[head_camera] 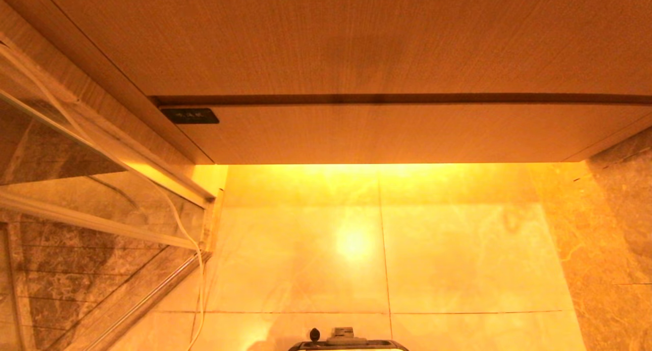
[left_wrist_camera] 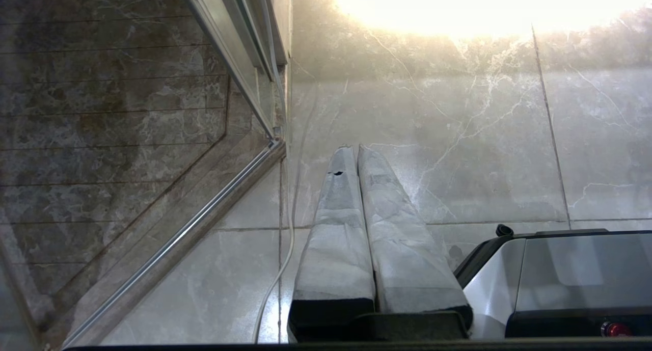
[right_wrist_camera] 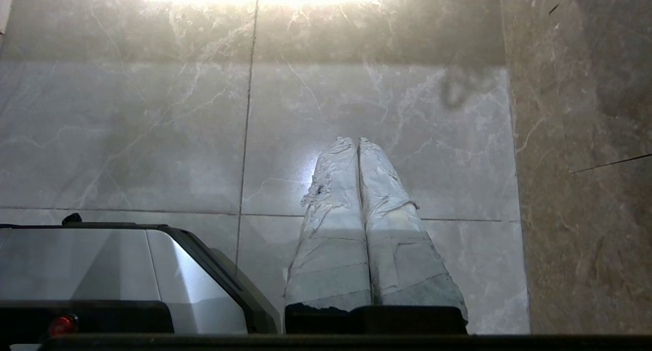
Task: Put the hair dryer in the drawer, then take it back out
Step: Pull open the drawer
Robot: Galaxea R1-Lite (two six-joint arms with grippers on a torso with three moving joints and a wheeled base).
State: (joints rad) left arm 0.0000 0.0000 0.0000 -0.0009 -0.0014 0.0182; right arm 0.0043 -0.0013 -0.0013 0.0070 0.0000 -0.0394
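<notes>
Above both pincers [left_wrist_camera: 355,150] [right_wrist_camera: 356,141] (pressed together), drawer [head_camera: 407,134] sits closed.

Drawer [head_camera: 387,134] – light wood-grain, black label [head_camera: 189,115]; floor [head_camera: 458,259] – pale marbled tile.

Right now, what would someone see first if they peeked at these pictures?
First, the bright glow on the shiny floor tiles below the shut wooden drawer. Then the left gripper and right gripper, both wrapped in pale tape, pointing down at the floor beside the robot's base.
</notes>
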